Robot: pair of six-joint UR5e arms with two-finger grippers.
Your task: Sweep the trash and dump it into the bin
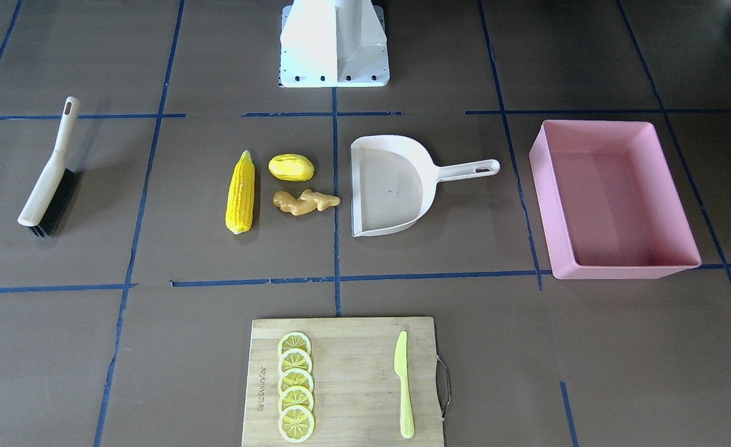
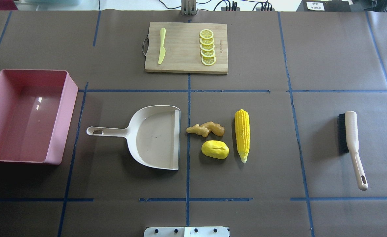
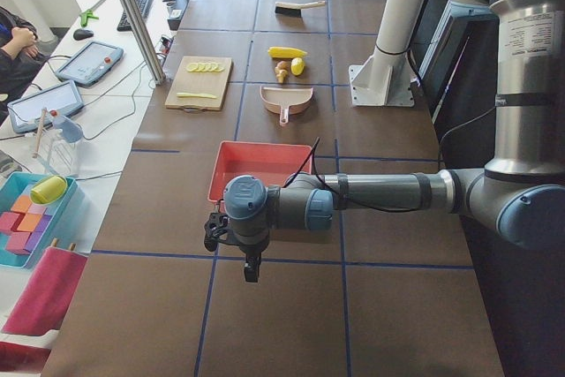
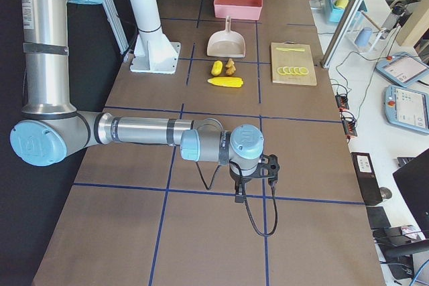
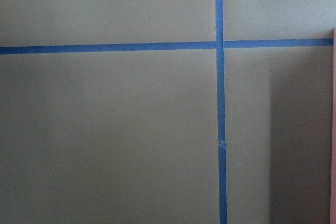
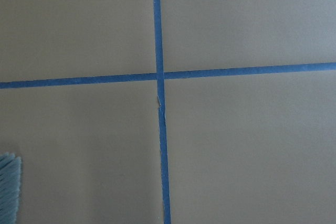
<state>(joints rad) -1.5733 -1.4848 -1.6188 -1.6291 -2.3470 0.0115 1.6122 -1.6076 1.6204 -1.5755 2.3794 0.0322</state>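
The trash lies mid-table: a long yellow corn cob (image 2: 242,135), a yellow oval lump (image 2: 215,149) and a knobbly tan ginger root (image 2: 206,129), all just right of the beige dustpan (image 2: 154,138). The pink bin (image 2: 61,115) stands empty at the far left, past the dustpan's handle. My left gripper (image 3: 216,231) shows only in the exterior left view, beyond the bin's outer end. My right gripper (image 4: 268,165) shows only in the exterior right view, far from the corn cob (image 4: 225,82). I cannot tell whether either is open or shut. Both wrist views show mostly bare table and blue tape, with a sliver of the pink bin in the left one and some of the brush's bristles in the right.
A beige hand brush (image 2: 351,138) with black bristles lies at the right of the table. A wooden cutting board (image 2: 183,46) at the far edge carries lemon slices (image 2: 207,47) and a yellow-green knife (image 2: 161,45). The robot's base (image 1: 334,43) stands at the near edge.
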